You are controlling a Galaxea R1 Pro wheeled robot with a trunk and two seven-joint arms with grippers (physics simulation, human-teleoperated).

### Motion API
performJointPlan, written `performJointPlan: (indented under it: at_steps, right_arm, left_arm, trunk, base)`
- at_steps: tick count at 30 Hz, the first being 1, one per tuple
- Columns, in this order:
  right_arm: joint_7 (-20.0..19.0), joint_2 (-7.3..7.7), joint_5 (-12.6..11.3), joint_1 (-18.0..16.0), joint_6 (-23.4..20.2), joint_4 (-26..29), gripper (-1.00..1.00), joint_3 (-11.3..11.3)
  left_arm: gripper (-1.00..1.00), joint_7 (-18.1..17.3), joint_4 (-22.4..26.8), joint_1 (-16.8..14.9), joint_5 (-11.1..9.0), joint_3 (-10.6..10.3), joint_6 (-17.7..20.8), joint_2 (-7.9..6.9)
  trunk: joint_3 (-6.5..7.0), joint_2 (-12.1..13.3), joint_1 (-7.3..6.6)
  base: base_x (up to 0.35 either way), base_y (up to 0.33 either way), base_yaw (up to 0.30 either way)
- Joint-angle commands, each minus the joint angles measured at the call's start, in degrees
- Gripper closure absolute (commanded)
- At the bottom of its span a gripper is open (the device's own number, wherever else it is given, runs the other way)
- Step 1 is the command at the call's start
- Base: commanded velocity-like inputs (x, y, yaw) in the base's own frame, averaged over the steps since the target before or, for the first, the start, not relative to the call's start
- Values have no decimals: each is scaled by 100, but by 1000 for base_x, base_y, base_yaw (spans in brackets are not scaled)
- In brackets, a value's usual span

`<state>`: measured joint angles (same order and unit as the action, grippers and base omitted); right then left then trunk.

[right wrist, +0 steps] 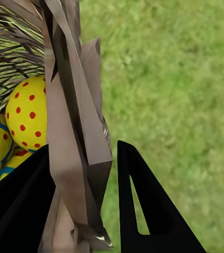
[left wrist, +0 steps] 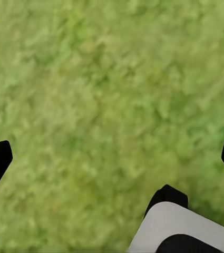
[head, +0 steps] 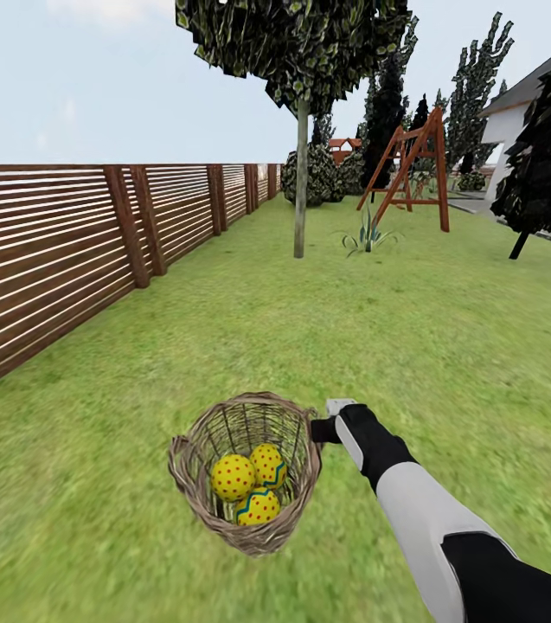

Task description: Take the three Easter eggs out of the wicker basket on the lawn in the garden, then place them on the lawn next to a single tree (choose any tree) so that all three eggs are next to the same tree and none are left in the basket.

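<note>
While the right arm reached forward, the scene stood like this:
Basket: the wicker basket (head: 245, 472) was held above the lawn (head: 413, 329), low in the head view, just left of the right arm's end.
Eggs: all three Easter eggs (head: 253, 483) lay inside the basket, touching one another; in the right wrist view they showed behind the rim (right wrist: 18, 124).
Right fingers: the right gripper (right wrist: 85, 200) had the basket's rim wall (right wrist: 72, 132) between its two dark fingers (right wrist: 143, 205), one inside and one outside, clenched on the wicker.
Left fingers: the left gripper (left wrist: 112, 158) hung over bare grass, tips wide apart, released and holding nothing.
Tree: a slim pale trunk (head: 300, 186) stood well beyond the basket, near a wooden fence (head: 67, 251) and a swing frame (head: 413, 164).
</note>
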<state>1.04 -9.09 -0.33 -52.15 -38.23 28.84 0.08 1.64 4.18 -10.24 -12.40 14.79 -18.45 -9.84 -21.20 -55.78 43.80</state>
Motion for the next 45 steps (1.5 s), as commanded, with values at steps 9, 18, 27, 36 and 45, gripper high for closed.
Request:
performJointPlan:
  at_steps: [9,18,27,36,45]
  right_arm:
    - [2,-1,-37,3,-27,7,100,-5]
    - [1,-11,-37,3,-27,7,100,1]
    - [1,-13,-37,3,-27,7,100,1]
    - [1,-13,-37,3,-27,7,100,1]
    - [1,-13,-37,3,-27,7,100,1]
  left_arm:
    - [-100,3,-5,-4,-54,-28,-18,7]
    - [-100,3,-5,-4,-52,-28,-18,17]
    - [-100,3,-5,-4,-52,-28,-18,17]
    - [-100,3,-8,-4,-52,-28,-18,17]
    - [-100,3,-5,-4,-52,-28,-18,17]
  trunk:
    - [156,358,-198]
    - [210,478,-264]
    - [371,839,-462]
    - [533,1200,-659]
    - [533,1200,-659]
  base:
    - [0,0,0]
    - [0,0,0]
    - [0,0,0]
    - [0,0,0]
    - [205,0,0]
